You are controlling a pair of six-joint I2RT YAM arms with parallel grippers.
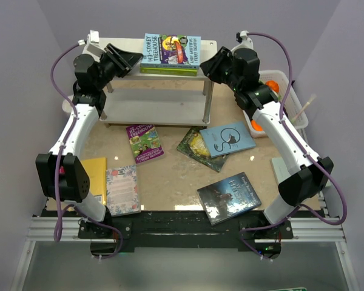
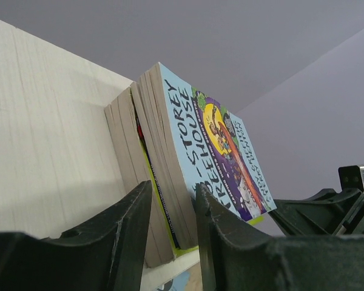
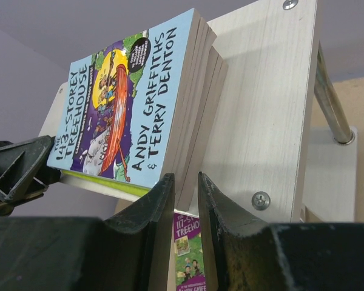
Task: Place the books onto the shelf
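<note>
Seven books (image 1: 144,143) lie on the worktop (image 1: 170,176), one stack (image 1: 170,50) on the shelf (image 1: 151,103) (its count unclear); left pincer (image 2: 173,191) and right pincer (image 3: 185,179) narrowly parted, empty.

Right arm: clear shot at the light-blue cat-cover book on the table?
Probably yes. The light-blue cat-cover book lies uncovered, atop a dark green book, beside the right arm's forearm. The right claw is up at the pale wooden shelf top, holding nothing.
</note>
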